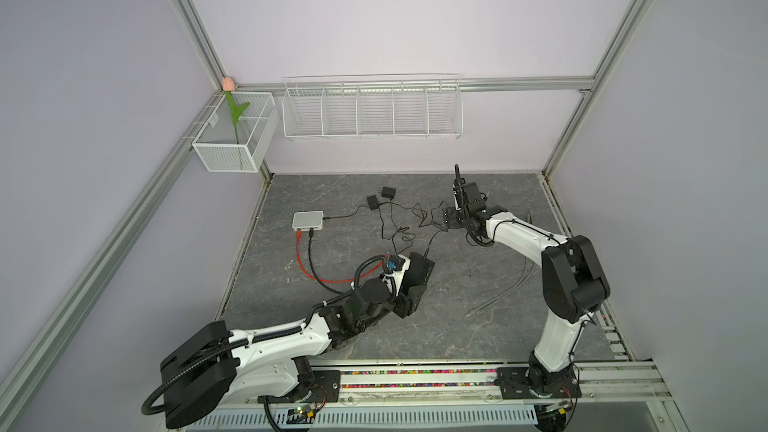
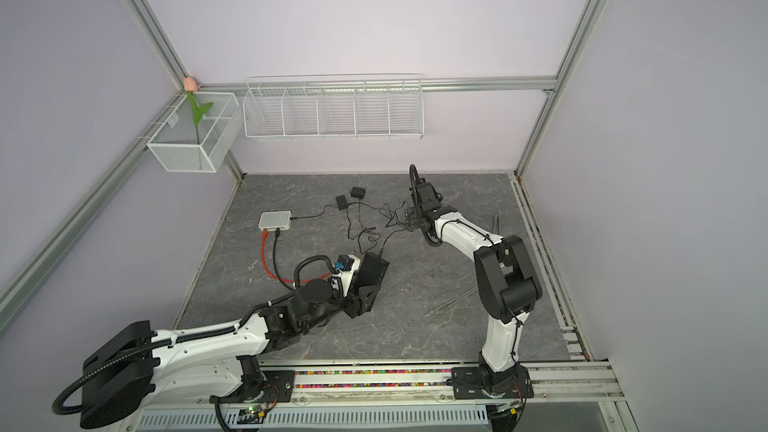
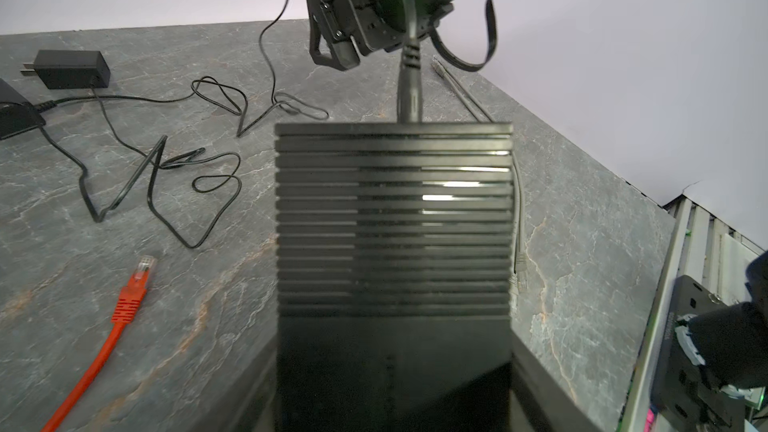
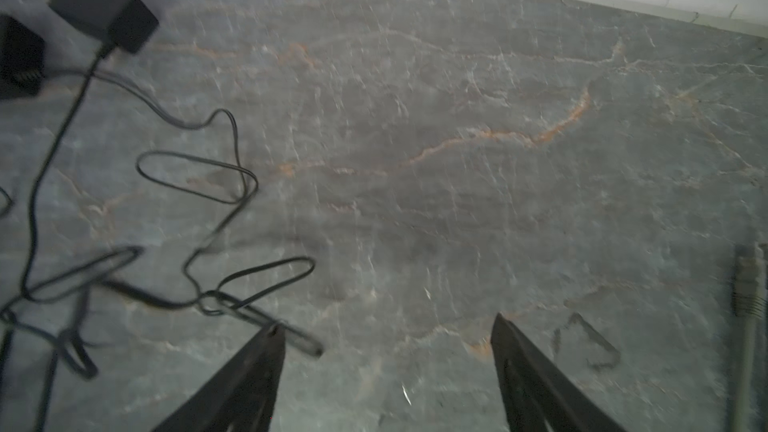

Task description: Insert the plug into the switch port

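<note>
My left gripper is shut on the switch, a black ribbed box held tilted above the table, with a finger on each side of it. The plug, a black barrel connector, stands in the switch's far end. Its thin black cable runs back toward my right gripper. That gripper hangs open over bare table at the back, with nothing between its fingers. A blurred black cable passes beside one fingertip.
A white switch lies at the back left with a red cable and a black one plugged in. The red cable's loose end lies near the held switch. Two black adapters and tangled wires lie mid-back. Grey cables lie at the right.
</note>
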`<state>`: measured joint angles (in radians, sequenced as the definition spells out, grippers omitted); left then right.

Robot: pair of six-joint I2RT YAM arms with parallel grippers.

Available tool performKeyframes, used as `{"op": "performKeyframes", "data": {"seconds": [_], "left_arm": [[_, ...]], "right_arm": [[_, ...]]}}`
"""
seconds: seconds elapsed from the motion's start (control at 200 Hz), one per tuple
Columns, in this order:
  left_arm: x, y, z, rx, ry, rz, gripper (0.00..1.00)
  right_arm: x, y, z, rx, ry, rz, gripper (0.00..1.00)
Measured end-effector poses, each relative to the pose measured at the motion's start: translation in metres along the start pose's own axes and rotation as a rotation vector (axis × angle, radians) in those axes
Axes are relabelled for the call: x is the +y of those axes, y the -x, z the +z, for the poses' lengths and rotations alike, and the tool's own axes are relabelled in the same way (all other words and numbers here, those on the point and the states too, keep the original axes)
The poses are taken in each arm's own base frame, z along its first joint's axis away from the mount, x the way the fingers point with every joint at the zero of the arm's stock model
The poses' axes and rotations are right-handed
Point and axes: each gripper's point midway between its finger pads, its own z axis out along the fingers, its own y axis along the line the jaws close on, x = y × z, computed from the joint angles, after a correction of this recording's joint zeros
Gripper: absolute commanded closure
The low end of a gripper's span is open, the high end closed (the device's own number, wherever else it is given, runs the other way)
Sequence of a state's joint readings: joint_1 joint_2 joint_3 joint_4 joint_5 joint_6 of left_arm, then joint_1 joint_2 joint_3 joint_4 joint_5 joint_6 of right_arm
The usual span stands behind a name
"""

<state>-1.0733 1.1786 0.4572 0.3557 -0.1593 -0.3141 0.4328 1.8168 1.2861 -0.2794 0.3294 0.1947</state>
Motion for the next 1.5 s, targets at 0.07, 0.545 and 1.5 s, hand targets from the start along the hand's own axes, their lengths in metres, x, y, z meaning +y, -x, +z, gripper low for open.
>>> {"op": "performKeyframes", "data": {"seconds": [0.07,0.545,1.5], "left_arm": [[0.004,-0.002,0.008,0.022,0.008,-0.025,1.0],[0.003,-0.03,0.072,0.32,0.067,-0.047,1.0],[0.037,-0.07,0.121,0.569,0.256,-0.071,0.65]], "right_arm": [[-0.008,-0.016,-0.012,0.037,-0.017,0.009,0.12],[-0.055,-0.067,-0.126,-0.032,0.024,0.164,0.07],[-0.053,-0.097,-0.205,-0.308,0.227,0.113,0.09]]}}
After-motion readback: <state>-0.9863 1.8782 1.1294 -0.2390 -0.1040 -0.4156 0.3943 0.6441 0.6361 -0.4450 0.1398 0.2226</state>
